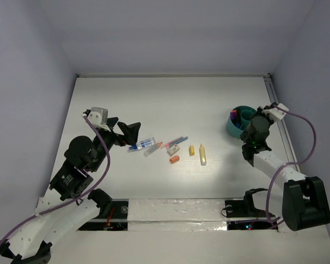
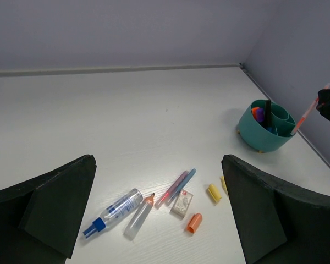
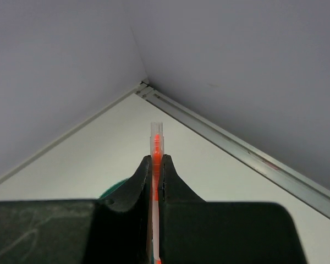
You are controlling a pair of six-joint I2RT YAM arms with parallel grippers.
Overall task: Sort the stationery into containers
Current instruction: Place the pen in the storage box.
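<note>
We see the right gripper point(image 3: 155, 163) clamped on a thin translucent pen with an orange-pink core point(image 3: 155, 136), tilted at the right rim of the round teal plastic organiser point(image 1: 235, 125); we can't tell if the tip touches it. The organiser sits near the table's right edge, close to the metal rail point(image 3: 236, 148) along the wall, so it's tight there. The left gripper point(image 1: 124, 130) has jaws wide apart, holding nothing, at the left end of the loose cluster: blue-capped clear pen point(image 2: 113, 212), white eraser point(image 2: 182, 202), orange stub point(image 2: 194, 223), short yellow marker point(image 2: 214, 192). Broad white tabletop point(image 1: 209, 99) lies between cluster and organiser.
</note>
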